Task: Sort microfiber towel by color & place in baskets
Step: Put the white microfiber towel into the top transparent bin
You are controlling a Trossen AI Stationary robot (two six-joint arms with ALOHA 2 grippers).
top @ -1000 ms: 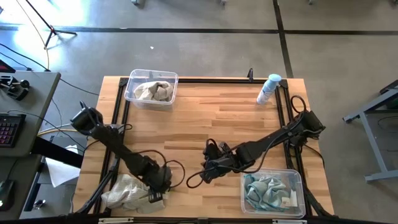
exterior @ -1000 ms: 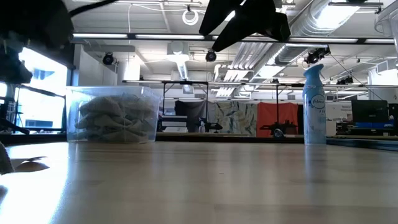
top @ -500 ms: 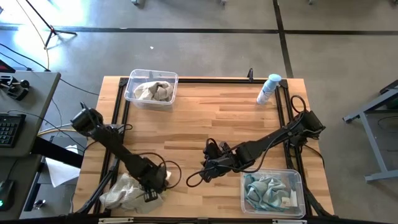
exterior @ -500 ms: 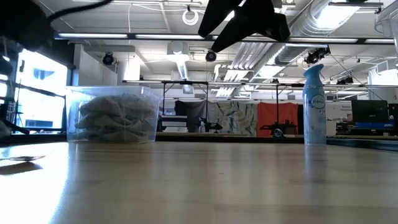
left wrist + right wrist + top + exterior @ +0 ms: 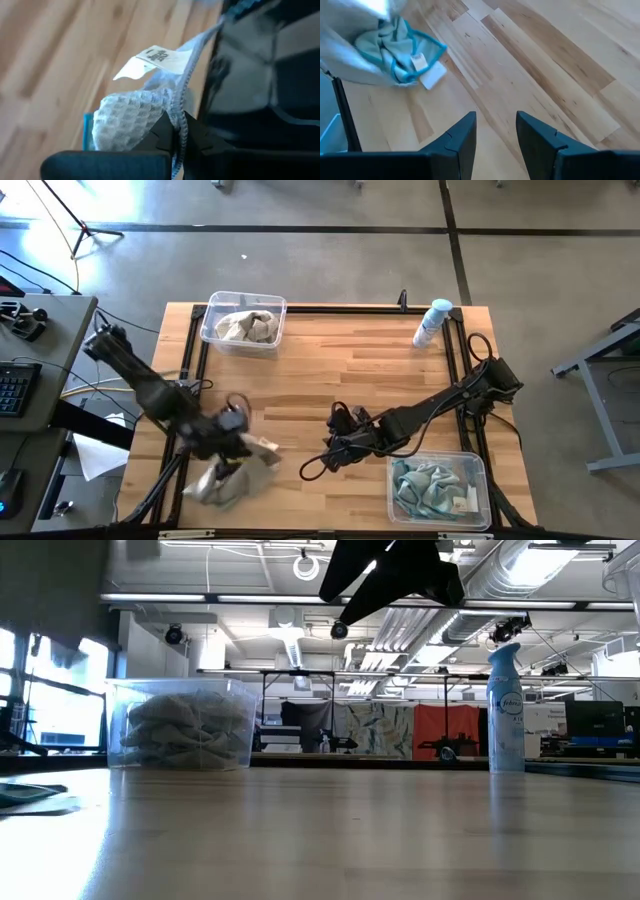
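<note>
My left gripper is pinching a towel and holding it over the table. My right gripper is waiting, fingers apart.

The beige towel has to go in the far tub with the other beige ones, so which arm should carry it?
Left. Its pincer is shut on the beige towel, on the beige tub's side. The right pincer is open and empty.
</note>
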